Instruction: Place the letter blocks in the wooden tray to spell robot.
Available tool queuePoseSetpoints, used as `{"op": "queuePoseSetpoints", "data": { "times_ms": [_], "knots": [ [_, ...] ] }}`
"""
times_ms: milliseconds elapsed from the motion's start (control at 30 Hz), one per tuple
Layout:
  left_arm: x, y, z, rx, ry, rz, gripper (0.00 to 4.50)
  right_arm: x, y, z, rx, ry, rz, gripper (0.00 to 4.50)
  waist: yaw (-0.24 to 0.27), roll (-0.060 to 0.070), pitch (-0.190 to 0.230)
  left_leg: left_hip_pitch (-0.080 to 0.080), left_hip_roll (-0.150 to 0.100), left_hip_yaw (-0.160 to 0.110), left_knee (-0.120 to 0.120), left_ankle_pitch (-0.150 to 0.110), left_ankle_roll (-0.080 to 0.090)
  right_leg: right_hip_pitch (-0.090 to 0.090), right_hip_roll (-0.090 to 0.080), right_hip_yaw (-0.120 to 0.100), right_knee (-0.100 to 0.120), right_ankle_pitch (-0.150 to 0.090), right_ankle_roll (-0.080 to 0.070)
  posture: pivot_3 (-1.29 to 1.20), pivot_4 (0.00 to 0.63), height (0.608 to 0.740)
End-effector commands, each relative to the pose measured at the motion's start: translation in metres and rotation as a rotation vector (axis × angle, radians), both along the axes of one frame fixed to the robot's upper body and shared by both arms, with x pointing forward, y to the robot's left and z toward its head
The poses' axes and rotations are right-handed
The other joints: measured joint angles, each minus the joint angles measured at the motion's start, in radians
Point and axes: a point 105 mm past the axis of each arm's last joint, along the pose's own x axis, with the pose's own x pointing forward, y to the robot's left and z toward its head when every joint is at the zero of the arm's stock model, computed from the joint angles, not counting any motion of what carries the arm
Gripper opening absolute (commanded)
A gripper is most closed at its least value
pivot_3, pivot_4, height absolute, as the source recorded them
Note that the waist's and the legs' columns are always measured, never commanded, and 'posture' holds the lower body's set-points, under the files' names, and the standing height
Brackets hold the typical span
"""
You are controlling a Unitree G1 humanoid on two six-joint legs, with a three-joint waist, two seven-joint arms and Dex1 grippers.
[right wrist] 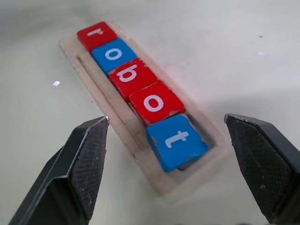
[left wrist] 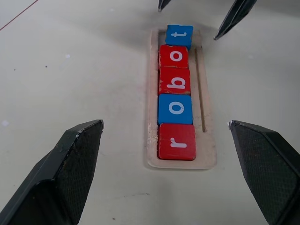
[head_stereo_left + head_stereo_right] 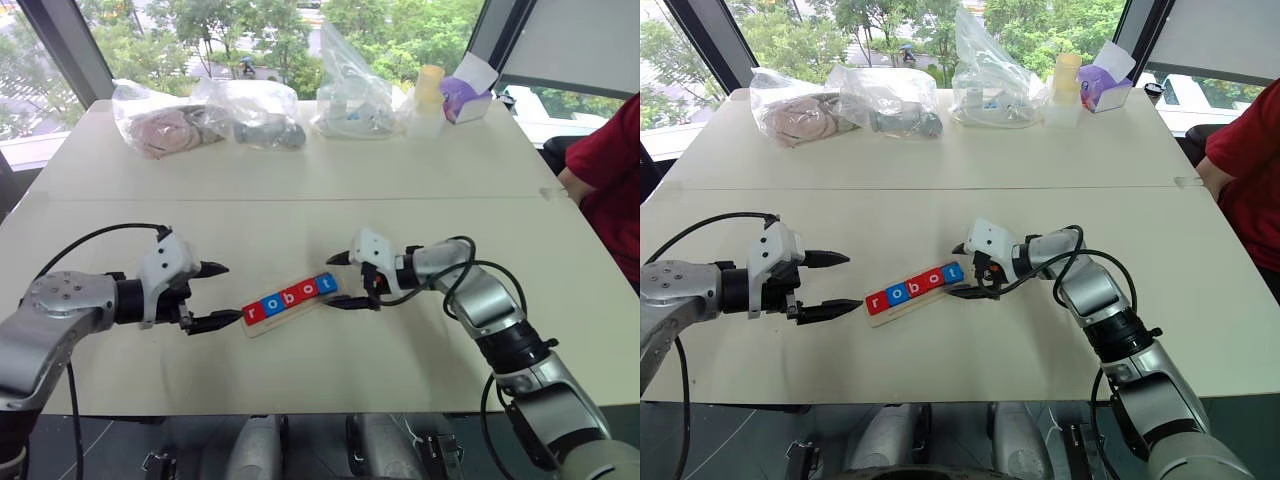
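Filling the wooden tray (image 2: 206, 154): five letter blocks (image 2: 175, 83).

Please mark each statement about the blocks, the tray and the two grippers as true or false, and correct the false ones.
1. All five letter blocks lie in the wooden tray. True.
2. The t block is red. False: it is blue.
3. The right gripper holds the t block. False: its fingers stand open on either side of it.
4. The left gripper is open and empty. True.
5. The blocks read "robot". True.
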Motion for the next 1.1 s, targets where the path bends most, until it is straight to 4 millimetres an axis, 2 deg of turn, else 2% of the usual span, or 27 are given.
{"op": "queuePoseSetpoints", "data": {
  "times_ms": [33,267,433,600,767,967,1067,1100],
  "knots": [
    [0.000,-0.004,0.007,0.004,-0.034,-0.024,4.50,0.005,-0.006,0.008,0.014,-0.046,-0.043,4.07,0.000,0.000,0.000,0.000,0.000,0.000,0.000,0.000,0.000,0.000,0.000,0.000,0.000,0.000,0.000,0.00,0.150,0.740],
    [0.001,-0.006,0.007,0.002,-0.037,-0.031,4.50,0.016,-0.006,-0.003,-0.019,-0.077,-0.068,4.07,-0.001,0.000,0.000,0.000,0.000,0.000,0.000,0.000,0.000,0.000,0.000,0.000,0.000,0.000,0.000,0.00,0.150,0.740],
    [0.001,-0.006,0.007,0.001,-0.035,-0.028,4.50,0.025,-0.005,-0.005,-0.050,-0.139,-0.063,4.07,-0.003,0.000,0.000,0.000,0.000,0.001,0.000,0.000,0.000,0.000,0.000,0.000,0.000,0.000,0.000,0.00,0.150,0.740],
    [-0.001,-0.007,0.006,-0.002,-0.033,-0.026,4.50,0.025,0.001,-0.004,-0.042,-0.166,-0.036,4.07,-0.002,0.000,0.000,0.000,0.000,0.001,0.000,0.000,0.000,0.000,0.000,0.000,0.000,0.000,0.000,0.00,0.150,0.740],
    [-0.002,-0.007,0.006,-0.003,-0.032,-0.021,4.50,0.018,-0.003,-0.002,-0.048,-0.169,-0.016,4.07,-0.002,0.000,0.000,0.000,0.000,0.000,0.000,0.000,0.000,0.000,0.000,0.000,0.000,0.000,0.000,0.00,0.150,0.740],
    [-0.005,-0.002,0.008,-0.025,-0.017,0.008,4.50,0.008,-0.025,0.014,-0.006,-0.115,-0.076,4.07,0.002,0.000,0.000,0.000,0.000,0.000,0.000,0.000,0.000,0.000,0.000,0.000,0.000,0.000,0.000,0.00,0.150,0.740],
    [-0.008,0.006,0.013,-0.065,-0.011,0.048,4.50,-0.007,-0.035,0.028,0.072,-0.032,-0.113,4.07,0.002,0.000,0.000,0.000,0.000,0.000,0.000,0.000,0.000,0.000,-0.001,0.000,0.000,0.000,0.000,0.00,0.150,0.740],
    [-0.012,0.014,0.013,-0.063,-0.003,0.077,4.50,-0.019,-0.042,0.034,0.113,0.021,-0.126,4.07,0.002,0.000,0.000,-0.001,0.000,-0.001,0.000,0.000,0.000,0.000,-0.001,0.000,0.000,0.000,0.000,0.00,0.150,0.740]
  ]
}}
